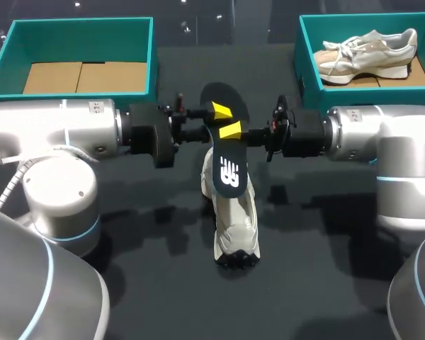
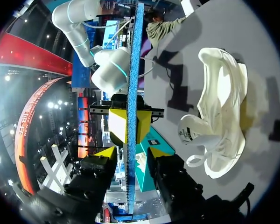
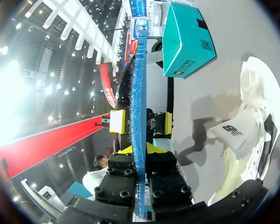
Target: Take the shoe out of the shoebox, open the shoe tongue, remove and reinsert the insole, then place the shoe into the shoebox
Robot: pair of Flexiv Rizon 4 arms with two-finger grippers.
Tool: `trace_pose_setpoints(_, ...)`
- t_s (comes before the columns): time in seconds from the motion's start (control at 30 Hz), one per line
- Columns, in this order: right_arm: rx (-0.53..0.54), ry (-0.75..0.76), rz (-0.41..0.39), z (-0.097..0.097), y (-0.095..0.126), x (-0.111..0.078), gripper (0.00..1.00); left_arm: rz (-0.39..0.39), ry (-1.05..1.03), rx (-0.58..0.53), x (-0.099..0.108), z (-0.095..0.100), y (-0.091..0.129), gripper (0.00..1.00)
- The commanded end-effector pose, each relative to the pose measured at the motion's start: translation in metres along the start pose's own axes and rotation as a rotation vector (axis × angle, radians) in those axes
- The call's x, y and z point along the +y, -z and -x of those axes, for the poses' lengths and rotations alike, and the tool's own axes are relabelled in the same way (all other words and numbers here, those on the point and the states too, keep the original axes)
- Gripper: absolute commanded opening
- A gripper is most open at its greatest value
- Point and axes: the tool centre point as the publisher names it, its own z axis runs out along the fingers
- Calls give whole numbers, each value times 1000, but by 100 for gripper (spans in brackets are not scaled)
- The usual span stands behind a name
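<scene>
A black insole (image 1: 227, 163) with a white logo hangs above the cream shoe (image 1: 235, 219), which lies on the dark table under it. My right gripper (image 1: 234, 131) is shut on the insole's side edge, near the middle of its length. In the right wrist view the blue edge of the insole (image 3: 140, 84) runs straight between that gripper's (image 3: 139, 148) fingers. My left gripper (image 1: 216, 113) faces it from the other side. Its fingers (image 2: 105, 151) straddle the insole's edge (image 2: 132, 70) with a gap on each side, so it is open. The shoe (image 2: 221, 107) lies below both grippers, tongue pulled out.
A teal shoebox (image 1: 81, 32) with a cardboard floor stands at the back left. Another teal box (image 1: 308, 64) at the back right holds a second cream shoe (image 1: 368, 49). Both arms stretch across the middle of the table.
</scene>
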Motion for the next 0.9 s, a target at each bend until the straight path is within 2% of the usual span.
trace_pose_setpoints(0.03,1,-2,-3,1,0,0,0,5,-3,0,1,-1,-5,35)
trace_pose_setpoints(0.07,0,-2,-4,1,0,0,0,6,-4,0,1,-1,-6,31)
trace_pose_setpoints(0.1,0,-3,-5,1,0,0,0,7,-5,1,1,-1,-6,23)
trace_pose_setpoints(0.13,1,-3,-5,1,0,0,0,8,-6,1,1,-1,-6,1)
trace_pose_setpoints(0.43,13,-12,-5,3,4,2,0,5,-13,2,0,-2,-4,0)
trace_pose_setpoints(0.47,15,-14,-4,3,6,2,29,4,-14,2,-1,-2,-3,0)
trace_pose_setpoints(0.5,17,-15,-2,4,8,2,48,4,-15,2,-1,-2,-2,0)
trace_pose_setpoints(0.53,19,-16,-1,4,9,2,100,3,-15,3,-2,-1,0,0)
trace_pose_setpoints(0.73,-13,21,10,5,33,1,100,-1,-22,6,-8,5,14,0)
trace_pose_setpoints(0.83,-85,127,-59,3,44,-3,100,-5,-23,12,-12,8,23,0)
trace_pose_setpoints(0.9,-81,149,-48,1,49,-5,100,-6,-21,14,-14,9,28,0)
